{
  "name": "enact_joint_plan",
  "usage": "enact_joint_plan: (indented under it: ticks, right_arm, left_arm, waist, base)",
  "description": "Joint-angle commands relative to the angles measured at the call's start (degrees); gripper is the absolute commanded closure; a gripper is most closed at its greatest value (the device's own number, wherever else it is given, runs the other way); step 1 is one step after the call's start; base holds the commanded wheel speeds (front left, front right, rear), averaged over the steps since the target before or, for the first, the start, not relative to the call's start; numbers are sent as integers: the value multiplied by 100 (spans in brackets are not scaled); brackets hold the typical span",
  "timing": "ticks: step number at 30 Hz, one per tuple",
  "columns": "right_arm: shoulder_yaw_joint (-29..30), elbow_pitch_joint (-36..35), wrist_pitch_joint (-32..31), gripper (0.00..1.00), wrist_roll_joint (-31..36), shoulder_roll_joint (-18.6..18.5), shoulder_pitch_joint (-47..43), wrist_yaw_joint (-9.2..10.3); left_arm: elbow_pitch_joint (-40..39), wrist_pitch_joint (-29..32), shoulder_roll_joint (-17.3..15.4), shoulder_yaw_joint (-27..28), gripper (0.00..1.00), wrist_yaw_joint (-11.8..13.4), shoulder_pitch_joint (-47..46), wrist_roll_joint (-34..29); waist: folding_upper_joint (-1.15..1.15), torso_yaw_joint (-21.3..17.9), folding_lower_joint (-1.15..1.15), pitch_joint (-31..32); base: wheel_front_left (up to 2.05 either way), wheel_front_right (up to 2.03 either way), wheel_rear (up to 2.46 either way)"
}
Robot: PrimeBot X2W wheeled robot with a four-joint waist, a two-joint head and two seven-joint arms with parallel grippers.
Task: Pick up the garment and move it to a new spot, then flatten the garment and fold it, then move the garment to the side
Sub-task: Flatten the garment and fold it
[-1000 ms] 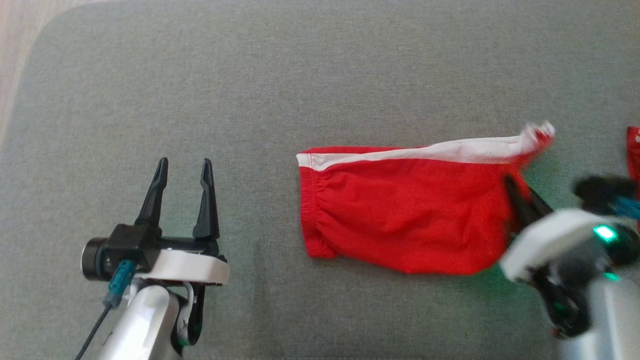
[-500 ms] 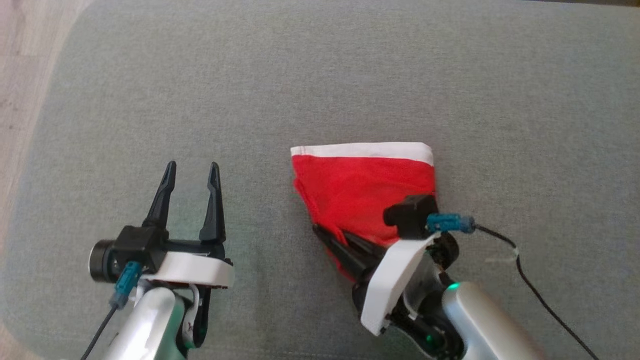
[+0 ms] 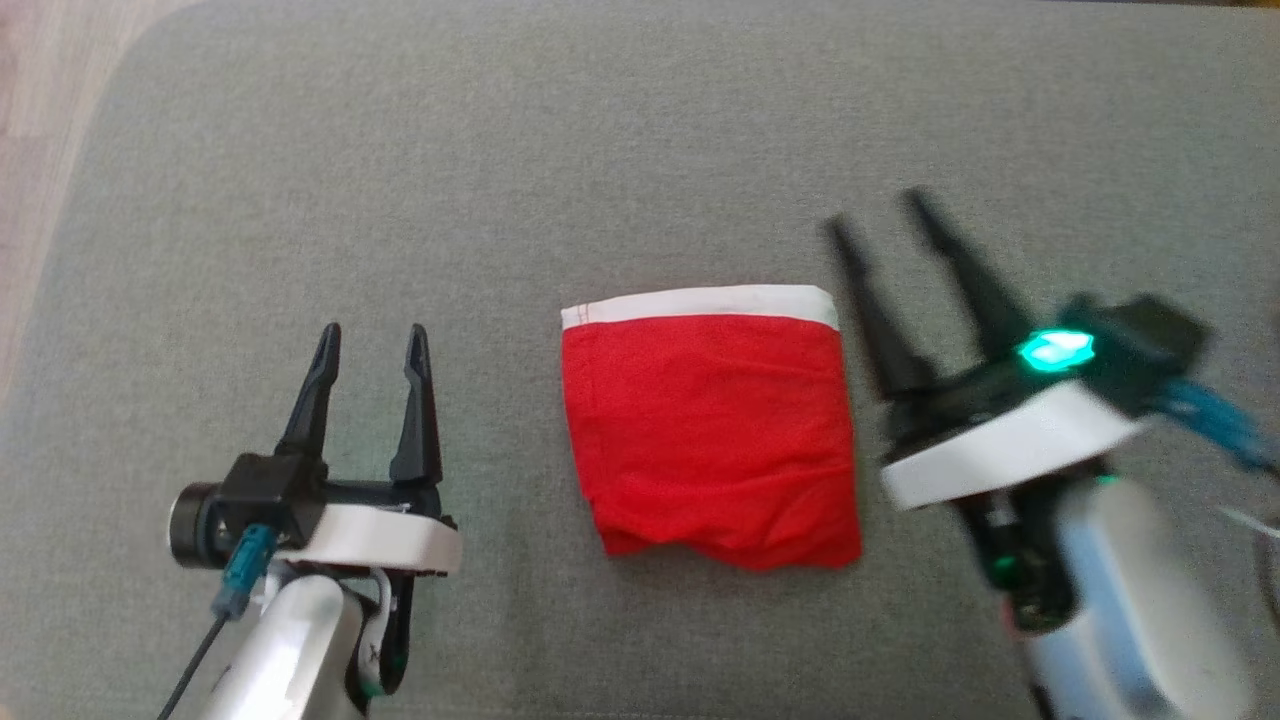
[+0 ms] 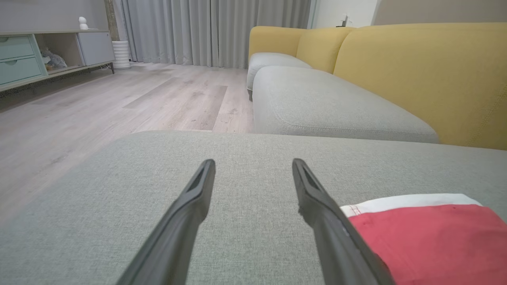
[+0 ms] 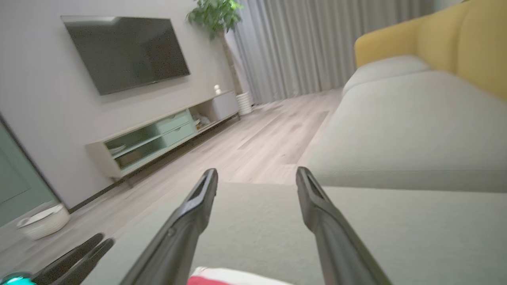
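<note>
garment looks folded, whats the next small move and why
Probably lift the right jaws away from the right edge of the red garment and keep them open. It lies folded square on the grey cushion, both pairs of jaws stand open and empty, and the right ones are just beside that edge, so only moving them clear seems left.

A grey cushion (image 3: 640, 120) is spread across the head view, with pale wood-plank floor (image 3: 40, 90) seen at ten o'clock. In the left wrist view a yellow sofa back (image 4: 416, 75) is set at two o'clock, grey curtains (image 4: 178, 27) are hung at twelve, and a cabinet (image 4: 23, 59) with green drawers is placed at ten. In the right wrist view a dark television (image 5: 122, 51) is mounted at eleven, a plant (image 5: 214, 16) beside it at twelve.
</note>
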State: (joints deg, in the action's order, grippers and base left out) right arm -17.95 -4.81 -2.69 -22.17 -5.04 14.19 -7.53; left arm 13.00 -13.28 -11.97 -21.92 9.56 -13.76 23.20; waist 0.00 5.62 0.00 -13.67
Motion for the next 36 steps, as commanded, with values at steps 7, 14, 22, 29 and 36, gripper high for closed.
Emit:
enact_joint_plan:
  ticks: [7, 14, 22, 29, 36]
  right_arm:
    - [1382, -490, -37, 0, 582, -41, -806, 4]
    - [1845, -867, -229, 0, 855, 54, -1614, 4]
    - [1834, -1020, -353, 0, 881, 177, -2113, 4]
    - [1716, -1117, -496, 0, 957, 208, -2395, 4]
    - [1703, -1298, -650, 0, 989, 214, -2648, 4]
  left_arm:
    - [-240, -7, -349, 357, 0, 146, 88, -11]
    - [-385, 187, -609, 409, 0, 279, 397, -46]
    - [-534, 413, -786, 376, 0, 351, 769, -36]
    - [-600, 560, -830, 288, 0, 375, 1040, 6]
    - [-641, 626, -824, 239, 0, 408, 1208, 64]
  waist:
    - [0, -197, 0, 294]
    - [0, -250, 0, 562]
    - [0, -294, 0, 874]
    - [0, -291, 0, 1137]
    - [0, -280, 0, 1326]
  base:
    - [0, 0, 0]
    - [0, 0, 0]
    - [0, 0, 0]
    - [0, 0, 0]
    - [0, 0, 0]
